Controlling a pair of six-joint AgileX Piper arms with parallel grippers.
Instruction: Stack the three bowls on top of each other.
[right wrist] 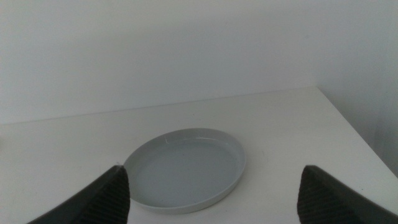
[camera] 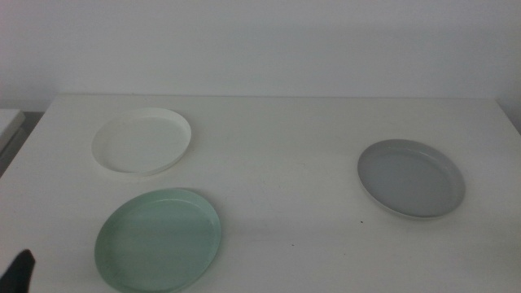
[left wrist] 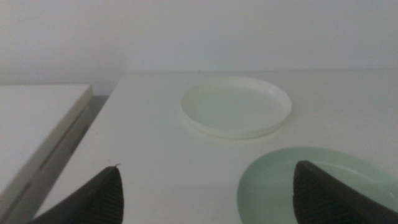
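The left gripper [left wrist: 205, 199] is held spread wide and empty, low beside the mint green bowl [camera: 159, 240]; the right gripper [right wrist: 214, 196], equally spread, is aimed at the grey bowl [camera: 411, 177]. The grey bowl [camera: 142, 141] sits apart. A rim should be pinched squarely and lifted level.

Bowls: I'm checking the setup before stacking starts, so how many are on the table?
3, none stacked: white bowl back left, mint green bowl front left, grey bowl alone on the right.
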